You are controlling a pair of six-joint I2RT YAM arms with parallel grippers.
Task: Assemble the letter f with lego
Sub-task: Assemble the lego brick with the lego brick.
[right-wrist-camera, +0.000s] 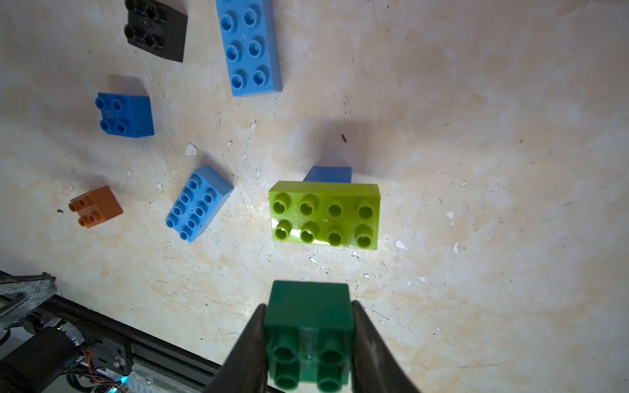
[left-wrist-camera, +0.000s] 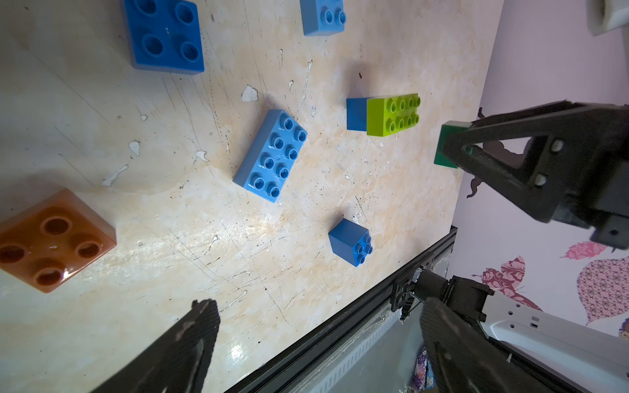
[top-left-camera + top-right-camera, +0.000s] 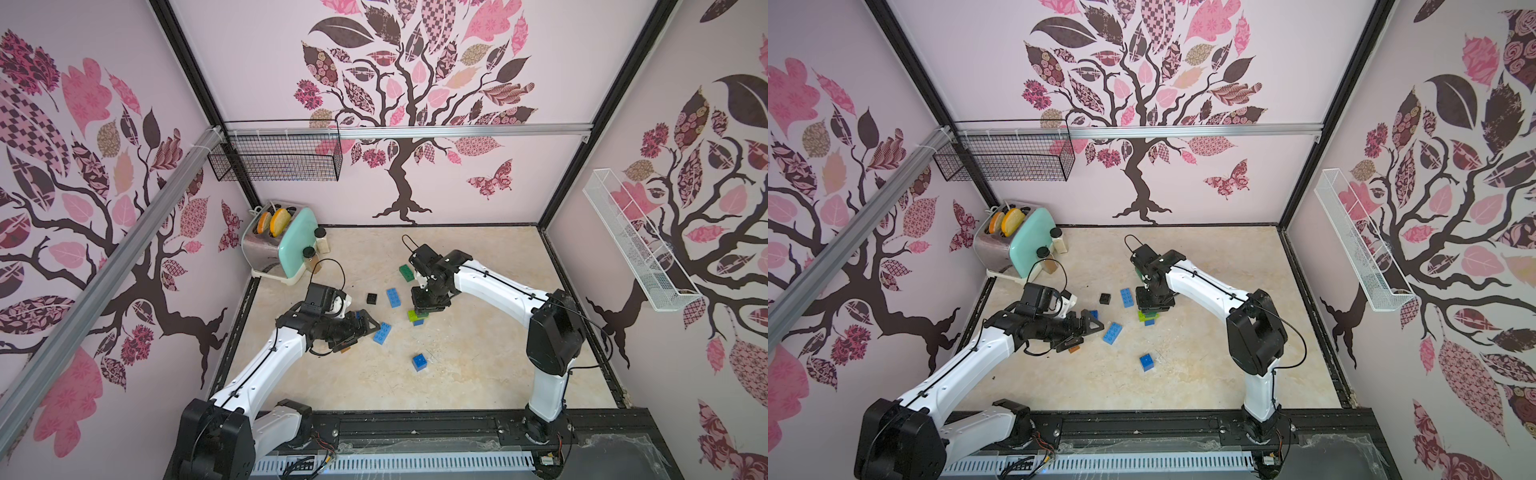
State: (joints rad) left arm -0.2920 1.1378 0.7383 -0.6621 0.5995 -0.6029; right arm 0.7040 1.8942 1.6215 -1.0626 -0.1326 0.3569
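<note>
My right gripper [image 1: 308, 340] is shut on a dark green square lego brick [image 1: 308, 316], studs toward the camera. It hovers just beside and above a lime green oblong brick [image 1: 325, 216] stacked on a blue brick [image 1: 328, 174]. In a top view the right gripper [image 3: 428, 305] stands over that lime brick [image 3: 415, 315]. My left gripper [image 2: 316, 306] is open with nothing between its fingers, held well above the table near a light blue oblong brick [image 2: 270, 156]. Loose around them lie a brown brick [image 1: 97, 206], a blue square [image 1: 126, 114], a black brick [image 1: 156, 29] and another light blue oblong [image 1: 250, 47].
A dark green oblong brick [image 3: 406, 272] lies behind the right wrist and a blue square brick [image 3: 420, 362] lies toward the front. A toaster [image 3: 282, 245] and two jars [image 3: 322, 240] stand at the back left. Wire baskets hang on the walls.
</note>
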